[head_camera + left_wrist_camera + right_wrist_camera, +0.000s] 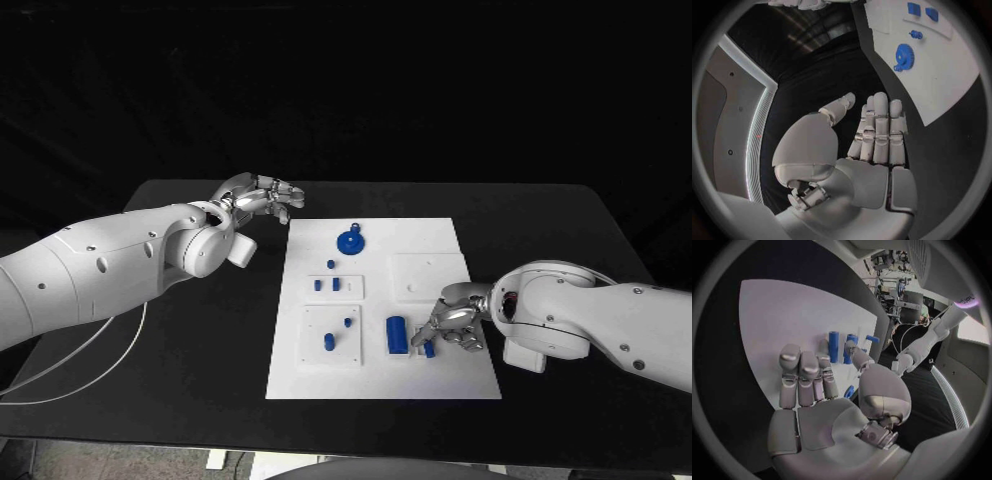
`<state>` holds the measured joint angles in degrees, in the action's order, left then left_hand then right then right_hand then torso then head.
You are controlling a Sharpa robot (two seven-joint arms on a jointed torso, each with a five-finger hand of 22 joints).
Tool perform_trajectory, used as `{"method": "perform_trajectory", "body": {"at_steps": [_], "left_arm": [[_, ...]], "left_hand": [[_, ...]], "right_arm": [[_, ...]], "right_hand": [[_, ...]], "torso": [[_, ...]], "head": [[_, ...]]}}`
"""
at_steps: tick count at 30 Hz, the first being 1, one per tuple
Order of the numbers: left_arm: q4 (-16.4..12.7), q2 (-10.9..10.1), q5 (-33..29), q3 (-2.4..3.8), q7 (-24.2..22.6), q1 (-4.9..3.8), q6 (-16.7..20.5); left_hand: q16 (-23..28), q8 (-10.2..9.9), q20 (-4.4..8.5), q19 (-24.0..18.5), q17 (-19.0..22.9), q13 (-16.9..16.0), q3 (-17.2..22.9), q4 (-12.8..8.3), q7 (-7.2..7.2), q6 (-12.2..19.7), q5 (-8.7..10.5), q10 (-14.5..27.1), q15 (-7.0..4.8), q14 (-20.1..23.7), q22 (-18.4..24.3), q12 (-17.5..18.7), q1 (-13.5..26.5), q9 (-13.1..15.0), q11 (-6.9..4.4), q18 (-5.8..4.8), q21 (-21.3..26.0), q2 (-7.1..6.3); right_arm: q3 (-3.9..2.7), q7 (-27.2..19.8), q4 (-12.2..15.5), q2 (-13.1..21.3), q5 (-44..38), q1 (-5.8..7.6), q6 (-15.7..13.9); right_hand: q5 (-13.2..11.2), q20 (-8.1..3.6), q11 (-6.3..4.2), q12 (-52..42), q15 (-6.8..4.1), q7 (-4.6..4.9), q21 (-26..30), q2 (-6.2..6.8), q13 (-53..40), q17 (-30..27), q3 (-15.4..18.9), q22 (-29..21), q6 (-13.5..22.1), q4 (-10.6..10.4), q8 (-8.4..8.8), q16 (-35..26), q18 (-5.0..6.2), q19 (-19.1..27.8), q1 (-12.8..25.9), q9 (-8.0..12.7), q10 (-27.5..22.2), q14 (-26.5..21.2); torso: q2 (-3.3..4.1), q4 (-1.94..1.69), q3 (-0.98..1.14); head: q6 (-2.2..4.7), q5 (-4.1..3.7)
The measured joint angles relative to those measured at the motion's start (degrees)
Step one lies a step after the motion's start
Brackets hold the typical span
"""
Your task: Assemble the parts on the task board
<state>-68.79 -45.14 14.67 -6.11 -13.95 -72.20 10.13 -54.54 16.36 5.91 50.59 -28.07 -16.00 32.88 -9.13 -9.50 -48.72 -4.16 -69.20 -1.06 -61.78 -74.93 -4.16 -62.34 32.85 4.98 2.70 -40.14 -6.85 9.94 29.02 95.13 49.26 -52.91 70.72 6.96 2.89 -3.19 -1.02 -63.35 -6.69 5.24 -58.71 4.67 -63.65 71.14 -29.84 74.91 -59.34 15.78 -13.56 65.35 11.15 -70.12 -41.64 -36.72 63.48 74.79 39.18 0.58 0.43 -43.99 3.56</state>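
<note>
The white task board (433, 375) lies in the middle of the table. A blue gear (351, 240) sits near its far edge, and the left wrist view shows this gear (903, 56) too. Small blue pegs (327, 285) stand in a raised block, and two more (339, 331) lie on a lower block. A blue cylinder (395, 333) lies near my right hand (450, 325), which hovers over the board's right side with bent fingers (801, 377), holding nothing. A small blue piece (430, 350) lies right by its fingertips. My left hand (267, 195) is off the board's far left corner, fingers (879, 125) straight, empty.
A bare raised white square (430, 272) sits on the board's right half, just beyond my right hand. Black tabletop (216, 340) surrounds the board on all sides. A thin white cable (87, 370) trails over the table's left part under my left arm.
</note>
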Motion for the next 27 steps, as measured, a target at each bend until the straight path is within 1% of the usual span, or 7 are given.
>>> {"method": "perform_trajectory", "body": {"at_steps": [5,11,12,23,27], "left_arm": [[0.00,0.00,0.00,0.00,0.00,0.00,-0.01],[0.02,-0.02,0.00,0.00,0.00,0.00,-0.02],[0.02,-0.02,0.00,0.00,0.00,0.00,-0.02],[0.06,-0.01,0.00,0.00,0.00,0.00,-0.07],[0.10,0.00,0.00,0.00,0.01,0.00,-0.09]], "left_hand": [[0.00,0.00,0.00,0.00,0.00,0.00,0.00,0.00,0.00,0.00,0.00,0.00,0.00,0.00,0.00,0.00,0.00,0.00,0.00,0.00,0.00,0.00],[0.00,0.00,0.00,0.00,0.01,0.01,0.00,0.00,0.00,0.00,0.00,0.00,0.00,0.00,0.01,0.00,0.00,0.00,0.00,0.00,0.00,0.00],[0.00,0.00,0.00,0.00,0.01,0.01,0.00,0.00,0.00,0.00,0.00,0.00,0.00,0.00,0.01,0.00,0.00,0.00,0.00,0.00,0.00,0.00],[0.00,0.00,0.00,0.00,-0.04,-0.03,0.00,0.00,0.00,0.00,0.00,0.00,0.00,0.00,0.02,0.00,0.00,0.00,0.00,0.00,0.23,0.00],[0.00,0.00,0.00,0.00,-0.04,-0.04,0.00,0.00,0.00,0.00,0.00,0.00,0.00,0.00,0.02,0.00,0.00,0.00,0.00,0.00,0.23,0.00]], "right_arm": [[0.00,-0.11,0.07,0.09,0.05,0.00,-0.01],[0.00,-0.39,0.29,0.35,0.15,-0.01,-0.03],[0.00,-0.44,0.35,0.43,0.17,-0.01,-0.03],[-0.04,-1.26,1.29,1.76,0.60,-0.02,-0.01],[-0.15,-1.49,1.62,1.99,0.66,-0.02,-0.01]], "right_hand": [[0.00,-0.37,0.00,0.00,0.05,0.00,0.00,-0.09,-0.05,0.04,1.69,0.00,0.00,0.58,0.16,0.00,0.00,0.12,0.54,0.00,0.00,-0.05],[0.00,-0.38,0.01,0.00,0.08,-0.01,0.00,-0.11,-0.05,0.04,2.00,0.00,0.01,0.58,0.61,0.00,0.00,0.10,0.57,0.16,-0.01,-0.08],[0.00,-0.38,0.01,0.00,0.08,-0.01,0.00,-0.31,-0.05,0.04,2.00,0.00,0.01,0.58,0.63,0.00,0.00,0.10,0.77,0.14,0.00,-0.08],[0.00,-0.37,0.01,-0.01,0.09,-0.02,0.01,-0.31,-0.05,0.03,2.15,0.00,0.01,0.73,0.65,0.00,0.00,0.11,0.76,0.10,-0.01,-0.09],[0.00,-0.37,0.01,-0.01,0.09,-0.02,0.01,-0.31,-0.05,0.03,2.31,0.00,0.00,0.57,0.65,0.00,0.00,0.11,0.76,0.10,-0.01,-0.09]], "torso": [[0.00,0.02,0.00],[0.01,0.03,0.04],[0.00,0.03,0.04],[0.01,0.05,0.07],[0.01,0.04,0.07]], "head": [[0.03,0.05],[-0.01,0.10],[-0.02,0.12],[-0.03,0.19],[-0.03,0.20]]}}
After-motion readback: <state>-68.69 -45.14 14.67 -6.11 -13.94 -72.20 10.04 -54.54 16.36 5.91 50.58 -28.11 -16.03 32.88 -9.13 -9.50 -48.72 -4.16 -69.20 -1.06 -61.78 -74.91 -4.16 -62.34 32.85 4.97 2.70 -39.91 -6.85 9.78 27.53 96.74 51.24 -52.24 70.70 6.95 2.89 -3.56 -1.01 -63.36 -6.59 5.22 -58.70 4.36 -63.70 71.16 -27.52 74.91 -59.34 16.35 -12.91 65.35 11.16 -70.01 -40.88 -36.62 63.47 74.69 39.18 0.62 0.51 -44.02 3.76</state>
